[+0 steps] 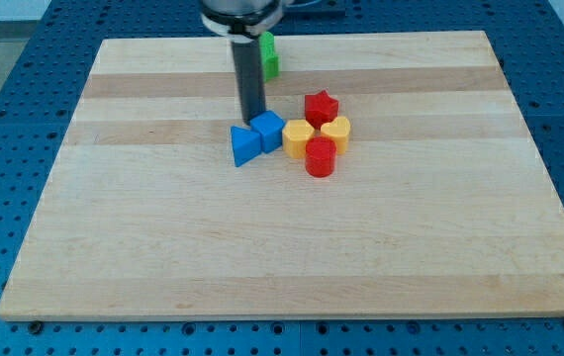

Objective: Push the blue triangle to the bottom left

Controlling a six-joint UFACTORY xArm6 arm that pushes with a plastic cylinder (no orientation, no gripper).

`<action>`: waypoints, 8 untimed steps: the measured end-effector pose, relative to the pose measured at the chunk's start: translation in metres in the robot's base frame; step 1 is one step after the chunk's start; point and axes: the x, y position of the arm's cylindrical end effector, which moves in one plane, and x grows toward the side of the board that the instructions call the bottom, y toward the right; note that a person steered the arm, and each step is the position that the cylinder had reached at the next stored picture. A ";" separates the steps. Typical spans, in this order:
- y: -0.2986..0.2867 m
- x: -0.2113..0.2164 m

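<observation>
The blue triangle (244, 145) lies near the middle of the wooden board (163, 257), a little above centre. A blue cube (268, 130) touches it on its right. My tip (253, 120) stands just above the two blue blocks, at the gap between them, close to both. The rod rises straight up to the view's top.
Right of the blue cube sits a tight cluster: a yellow block (297, 139), a yellow heart-like block (336, 132), a red star (321, 107) and a red cylinder (321, 156). A green block (269, 56) stands behind the rod near the board's top edge.
</observation>
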 end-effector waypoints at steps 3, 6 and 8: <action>-0.076 -0.031; -0.099 0.107; 0.021 0.091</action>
